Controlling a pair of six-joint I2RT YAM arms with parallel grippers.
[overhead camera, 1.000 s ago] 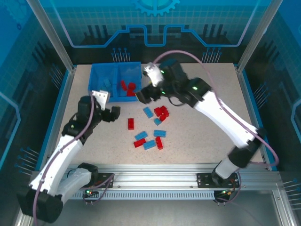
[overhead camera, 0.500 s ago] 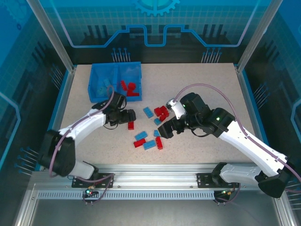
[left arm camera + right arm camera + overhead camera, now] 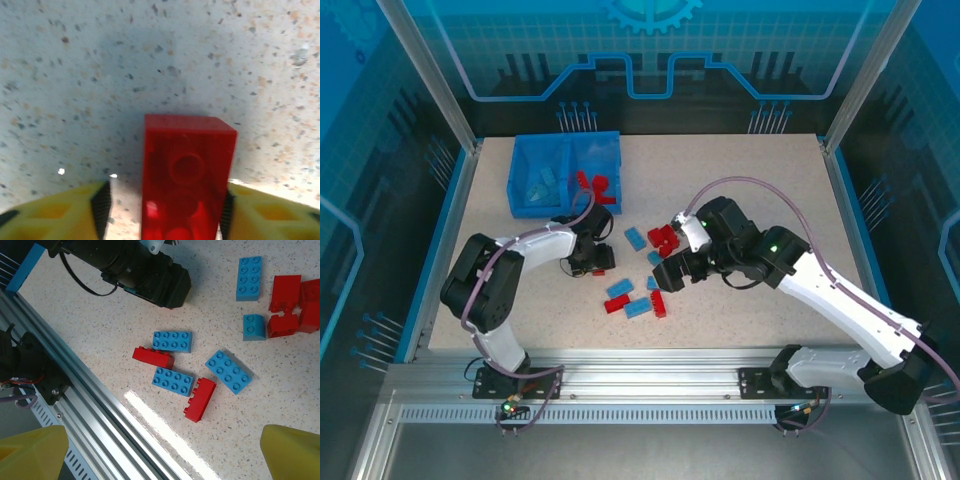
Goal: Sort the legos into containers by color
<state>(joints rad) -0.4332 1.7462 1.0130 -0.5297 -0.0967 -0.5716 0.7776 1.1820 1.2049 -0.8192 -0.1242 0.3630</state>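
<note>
Legos (image 3: 638, 308) lie scattered on the surface (image 3: 760, 180) in front of the blue bin (image 3: 550, 150). More sit inside the bin, light blue ones (image 3: 542, 183) in its left compartment and red ones (image 3: 592, 185) in its right. My left tool (image 3: 162, 210) is down just in front of the bin, its jaws either side of one red brick (image 3: 187, 170): one pad touches and the other stands off, so nothing is gripped. My right tool (image 3: 668, 275) hangs over the scatter, farther from the bin, spread wide and empty.
</note>
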